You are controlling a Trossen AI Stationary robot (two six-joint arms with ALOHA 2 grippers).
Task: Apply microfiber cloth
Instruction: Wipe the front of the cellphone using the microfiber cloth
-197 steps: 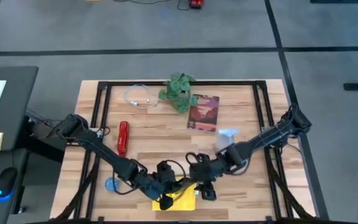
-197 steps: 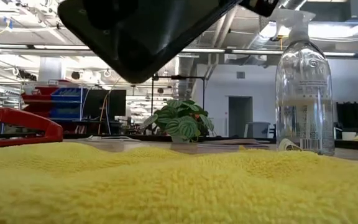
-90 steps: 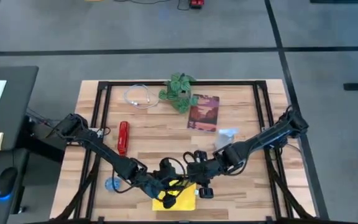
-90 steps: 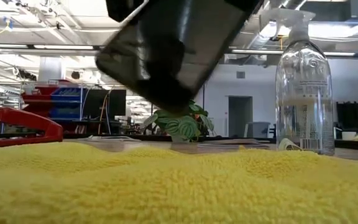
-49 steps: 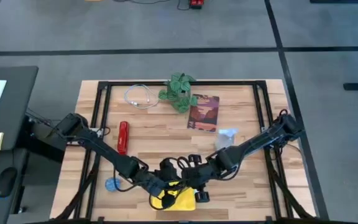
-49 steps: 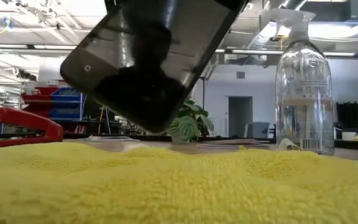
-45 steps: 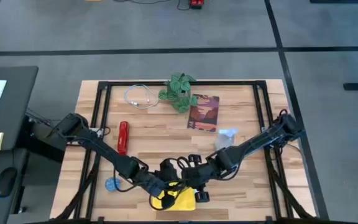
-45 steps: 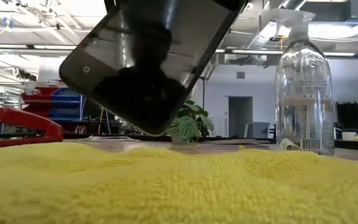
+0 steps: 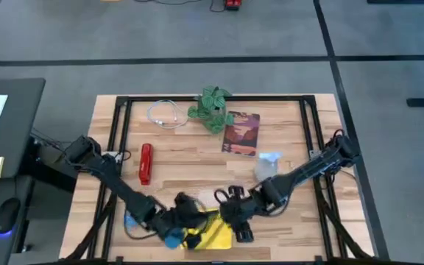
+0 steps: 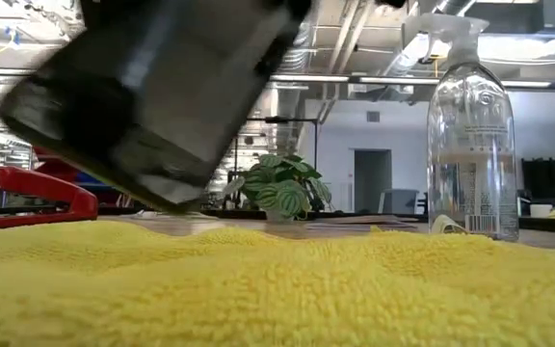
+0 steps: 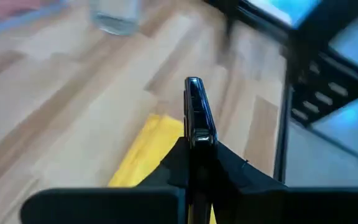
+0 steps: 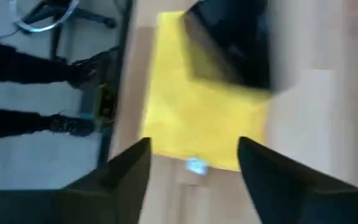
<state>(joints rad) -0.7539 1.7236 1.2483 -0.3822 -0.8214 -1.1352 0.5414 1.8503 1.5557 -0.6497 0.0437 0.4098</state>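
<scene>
- Wooden worktop [image 9: 190, 165] inside a black frame carries everything; the microfiber cloth [image 9: 210, 234] lies flat at its near edge, close to the front rail and roughly midway along it.
- Left gripper [image 11: 194, 155] is clamped on a black smartphone [image 11: 193, 112], held edge-on over the cloth's left side. In the low view the phone [image 10: 152, 92] hangs tilted above the yellow pile and does not appear to touch it.
- Right gripper [image 12: 194, 165] hovers above the cloth's right part with its fingers spread wide and nothing between them; the cloth [image 12: 197, 109] fills the gap ahead of it.
- Step in hand, as judged: bring phone and cloth together. Lower the phone flat — screen toward the fabric — rather than on its edge, so the whole face meets the pile.
- Use the right gripper to pin or pinch a free cloth corner, clear of the phone, so the fabric does not drag.
- Both grippers work close together; keep them from crossing.
- Open room: bare boards lie behind the cloth, toward the worktop's middle. The spray bottle [image 9: 267, 165] stands back and to the right; the red stapler [image 9: 145, 163] back and to the left — both well apart from the cloth.
- Front rail is the tight side; a blue object [image 9: 172, 240] sits just left of the cloth beneath the left arm, so avoid sliding that way.
</scene>
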